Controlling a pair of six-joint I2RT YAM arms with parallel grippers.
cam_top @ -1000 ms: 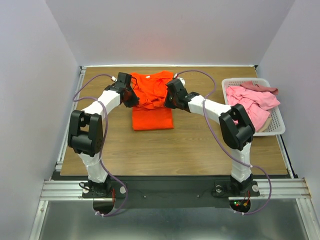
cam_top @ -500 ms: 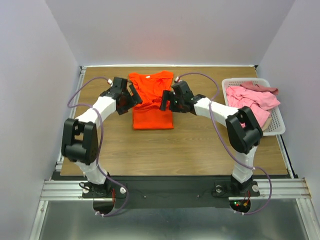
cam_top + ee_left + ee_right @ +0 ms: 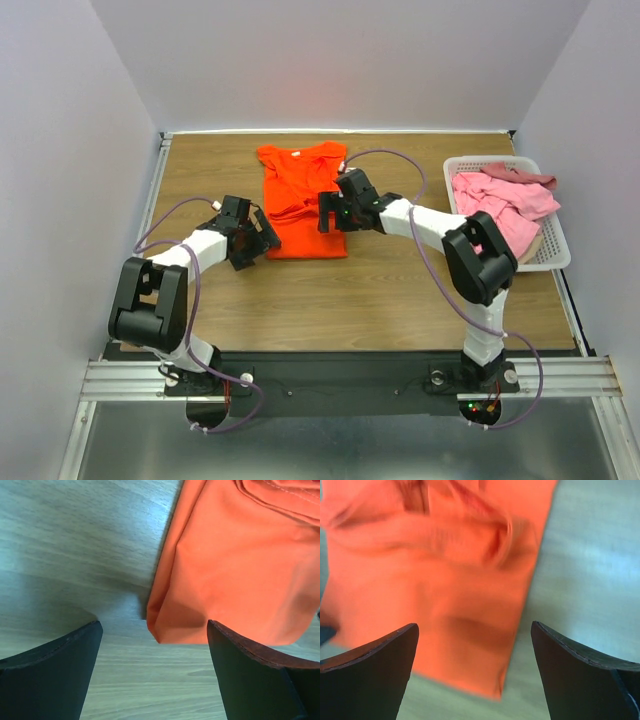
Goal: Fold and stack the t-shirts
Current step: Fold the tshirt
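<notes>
The orange-red t-shirt (image 3: 300,195) lies flat at the back middle of the table, its sides folded in so it forms a narrow strip. My left gripper (image 3: 262,238) is open beside the strip's near-left corner. In the left wrist view that corner of the orange t-shirt (image 3: 235,575) lies just ahead of the open left gripper (image 3: 152,670), untouched. My right gripper (image 3: 328,212) hovers open over the strip's near right part. The right wrist view shows the orange t-shirt (image 3: 435,595) beneath the empty, open right gripper (image 3: 475,670). Pink and dusty rose t-shirts (image 3: 500,205) lie heaped at the right.
A white slatted basket (image 3: 497,161) at the right edge of the table holds the pink heap. Bare wooden table (image 3: 400,290) stretches in front of the orange shirt. Grey walls close in the back and both sides.
Both grippers have opened and let go of the orange shirt. The left arm has drawn back toward me to the near-left corner. The right gripper has shifted slightly toward the near edge.
</notes>
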